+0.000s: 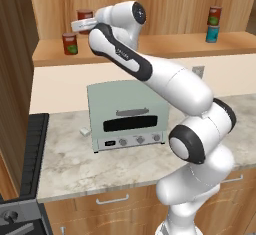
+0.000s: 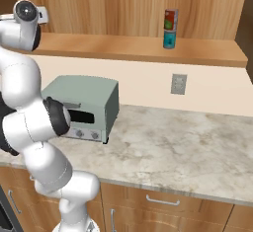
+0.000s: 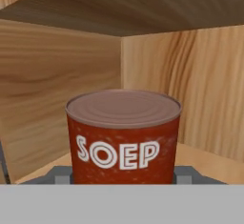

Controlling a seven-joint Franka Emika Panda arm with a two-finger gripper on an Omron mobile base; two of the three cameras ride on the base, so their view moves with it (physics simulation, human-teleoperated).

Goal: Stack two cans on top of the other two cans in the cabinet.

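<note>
Your cabinet (image 1: 150,46) already carries one finished stack at its right end: a red can (image 1: 215,15) sitting on the teal-blue can (image 1: 212,33). At the left, another red can (image 1: 70,43) stands alone on the shelf. Your gripper (image 1: 85,25) has the last can (image 3: 123,135) close between its tips, lifted above the shelf; a pinch looks likely, but I cannot tell. One stack left, by my judgement.

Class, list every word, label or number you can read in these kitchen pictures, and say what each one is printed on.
"SOEP": white letters on the red can close before the gripper, in the hand view.
Green label patches on the other red cans in the cabinet: too small to read.
Teal-blue can: label too small to read.
Toaster oven knobs and panel: no markings that can be read.
</note>
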